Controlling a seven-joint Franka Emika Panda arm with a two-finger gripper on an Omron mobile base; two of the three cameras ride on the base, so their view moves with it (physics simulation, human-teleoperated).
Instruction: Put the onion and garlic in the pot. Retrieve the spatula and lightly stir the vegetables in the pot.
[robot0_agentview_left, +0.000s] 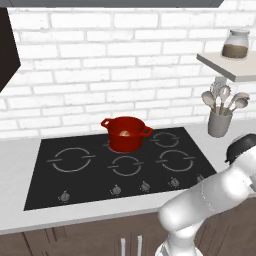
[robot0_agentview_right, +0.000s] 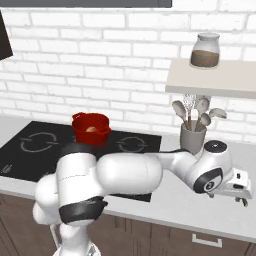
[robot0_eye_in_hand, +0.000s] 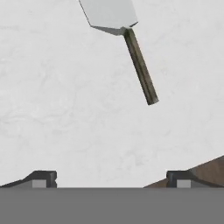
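One veg visible in the glossy red two-handled pot (robot0_agentview_left: 125, 134) on the black cooktop (robot0_agentview_left: 75, 180): a tan-yellow round onion (robot0_agentview_left: 125, 133) sits inside. Garlic I can't make out at this resolution. I judge we're on the spatula-retrieval step. In hand view the spatula (robot0_eye_in_hand: 127, 39), pale grey squarish blade with a dark brown handle, lies flat on the white marble tabletop (robot0_eye_in_hand: 65, 109), blade away from me, handle end nearest. My hand (robot0_eye_in_hand: 109, 179) hovers above the tabletop, fingers spread wide, nothing between them, spatula well ahead of the tips. Right base view puts the hand (robot0_agentview_right: 240, 192) far right, past the grey utensil cup (robot0_agentview_right: 192, 137). Next move, as I see it: advance over the handle, align across it, drop, then close.
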